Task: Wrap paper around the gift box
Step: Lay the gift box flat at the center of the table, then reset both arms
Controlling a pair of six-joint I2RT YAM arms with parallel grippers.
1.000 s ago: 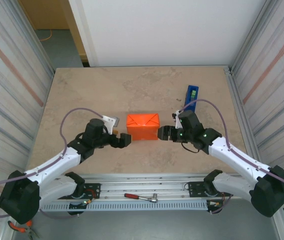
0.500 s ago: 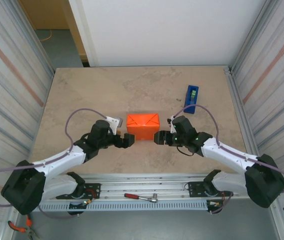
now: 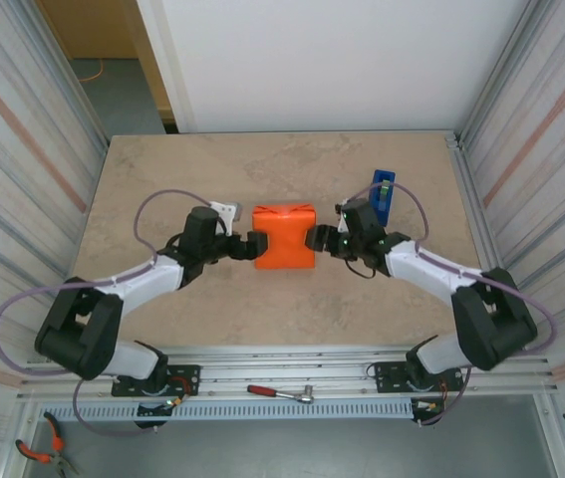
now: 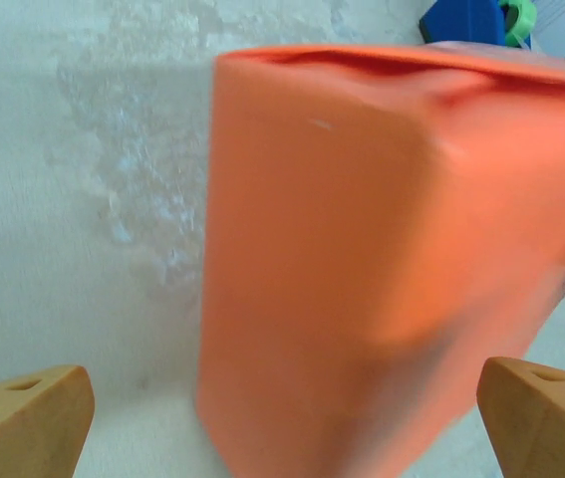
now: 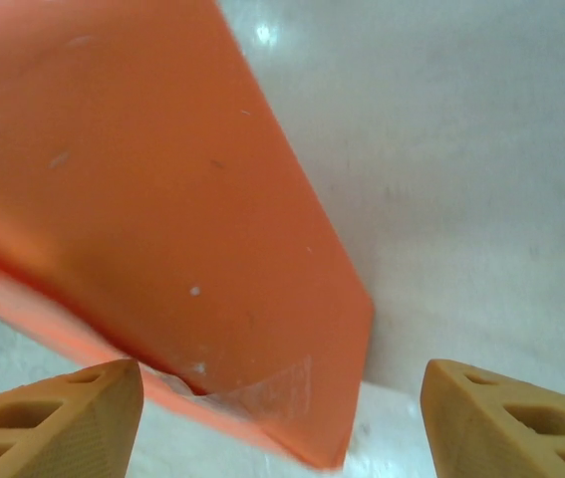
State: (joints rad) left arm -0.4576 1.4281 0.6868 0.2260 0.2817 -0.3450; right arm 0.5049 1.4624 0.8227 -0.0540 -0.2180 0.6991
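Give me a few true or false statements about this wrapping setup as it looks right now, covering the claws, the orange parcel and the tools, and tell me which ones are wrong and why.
1. The orange paper is folded into a closed parcel. True.
2. The left claw is clamped shut on the parcel. False: its jaws stand wide open at the parcel's left side.
3. The blue tape dispenser sits on the table to the right of the parcel, beyond the right claw. True.
4. The red-handled wrench lies on the tabletop beside the parcel. False: it lies on the metal rail at the near edge, between the two arm bases.
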